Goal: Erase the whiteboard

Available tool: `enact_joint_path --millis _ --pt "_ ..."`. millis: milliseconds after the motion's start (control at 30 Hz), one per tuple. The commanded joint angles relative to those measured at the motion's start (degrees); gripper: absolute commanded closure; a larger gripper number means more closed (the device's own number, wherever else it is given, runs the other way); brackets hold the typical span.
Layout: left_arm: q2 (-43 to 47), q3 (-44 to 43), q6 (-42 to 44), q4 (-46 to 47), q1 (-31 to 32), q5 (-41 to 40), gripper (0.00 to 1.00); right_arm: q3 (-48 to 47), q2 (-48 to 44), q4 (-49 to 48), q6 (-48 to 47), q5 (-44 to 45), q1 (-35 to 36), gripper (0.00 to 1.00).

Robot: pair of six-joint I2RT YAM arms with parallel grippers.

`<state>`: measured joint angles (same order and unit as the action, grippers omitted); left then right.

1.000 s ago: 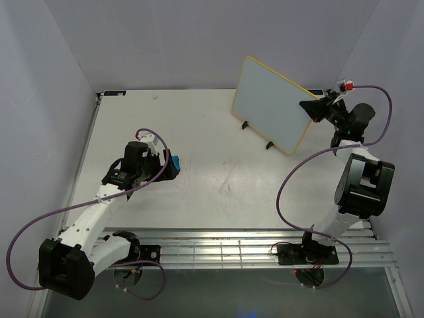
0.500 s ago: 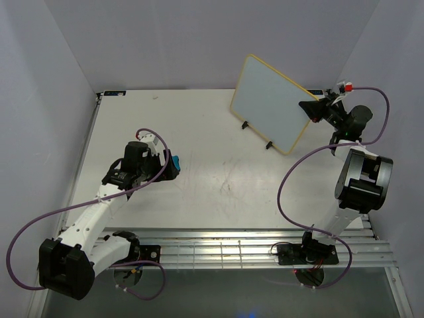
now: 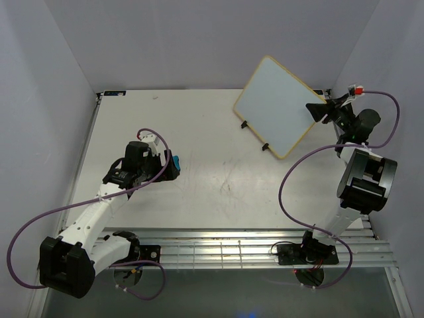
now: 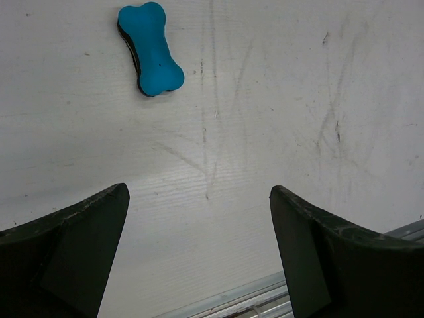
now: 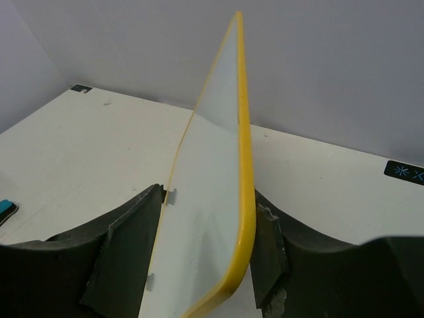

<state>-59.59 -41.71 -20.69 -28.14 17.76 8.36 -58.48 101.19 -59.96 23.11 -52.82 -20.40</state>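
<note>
Yellow along the thin frame of the board (image 3: 277, 106), plain white across its face. At the far right of the table (image 3: 212, 126), close to the back wall (image 3: 199, 40), tilted, with one rounded corner pointing down toward the near side. Straddled at its right-hand edge by the open right gripper (image 3: 317, 110), one finger on each side.

Seen edge-on from the right wrist: yellow rim of the board (image 5: 246, 165) running up the middle of the view, with dark fingers (image 5: 126, 255) spread apart on either side. Right gripper (image 5: 199, 248) opened wider than the thickness of the board and not gripping it. Caught a sliver of blue eraser (image 5: 5, 211) at the left border, down on the table (image 5: 86, 139).

Made out two black feet (image 3: 246, 124) under the lower left edge of the board. Could not tell whether these touched the table or hung just above it.

Found the eraser (image 3: 177, 162) left of centre, just beside the tip of the left gripper (image 3: 169, 167) and well apart from the board.

From the left wrist: bone-shaped eraser (image 4: 151, 48) flat on the scuffed white table (image 4: 278, 119), ahead of the fingers (image 4: 66, 258) and off to the left, touching neither. Left gripper (image 4: 199, 262) spread wide, with only bare table between its fingers.
</note>
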Motion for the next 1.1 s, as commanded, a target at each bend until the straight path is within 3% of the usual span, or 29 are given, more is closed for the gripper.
enact_joint_path --millis 0,400,533,733,1067 --pt "0.4 0.1 0.7 1.0 0.1 1.4 0.02 -1.2 0.4 -3.1 -1.2 0.4 0.0 0.41" --pt "0.2 0.2 0.9 1.2 0.1 1.9 0.02 0.3 0.6 -1.7 -4.7 1.9 -0.2 0.33" --pt "0.4 0.3 0.8 1.2 0.1 1.9 0.02 2.3 -0.2 -2.8 -6.5 1.2 -0.3 0.46" --pt "0.8 0.3 0.9 1.2 0.1 2.1 0.02 2.8 -1.8 -3.3 -6.9 0.3 -0.3 0.51" --pt "1.7 0.3 0.9 1.4 0.1 2.5 0.02 -0.6 -4.3 10.3 -12.9 -0.4 -0.3 0.7"
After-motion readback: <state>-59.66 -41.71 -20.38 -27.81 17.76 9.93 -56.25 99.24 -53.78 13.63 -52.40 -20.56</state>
